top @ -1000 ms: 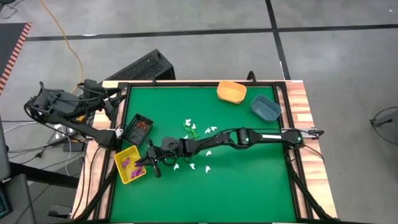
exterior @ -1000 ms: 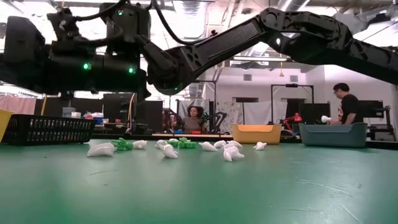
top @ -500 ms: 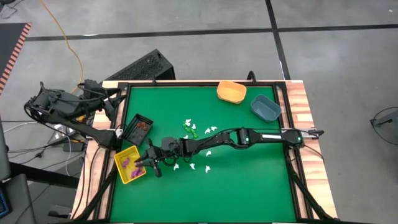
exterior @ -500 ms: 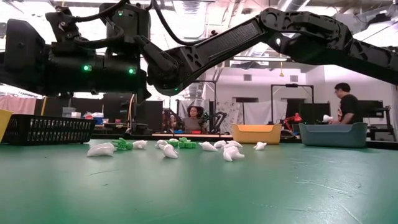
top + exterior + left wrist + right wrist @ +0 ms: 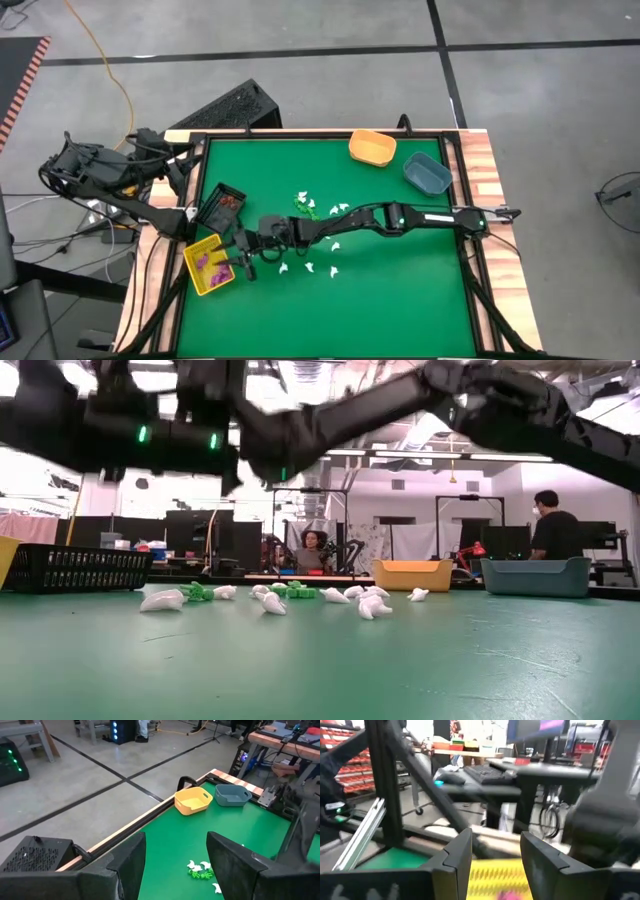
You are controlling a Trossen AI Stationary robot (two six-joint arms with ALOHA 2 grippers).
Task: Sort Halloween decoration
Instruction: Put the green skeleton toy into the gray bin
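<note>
Green felt covers the table (image 5: 400, 300). At nine o'clock the left claw (image 5: 175, 865) waits, fingers apart. Right claw (image 5: 240, 262), fingers apart and empty, hovers by the small yellow plastic bin (image 5: 207, 265) holding purple trinkets (image 5: 207, 262); white and green trinkets (image 5: 318, 212) lie mid-table. Judged: drop done; next, fetch another.

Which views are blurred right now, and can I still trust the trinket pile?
Low view: the arms overhead are smeared by motion, but the white and green trinkets on the mat are sharp. Right wrist view: blurred throughout, the yellow bin only a streaky patch past the fingers. High and left wrist views: sharp, evenly lit.
</note>
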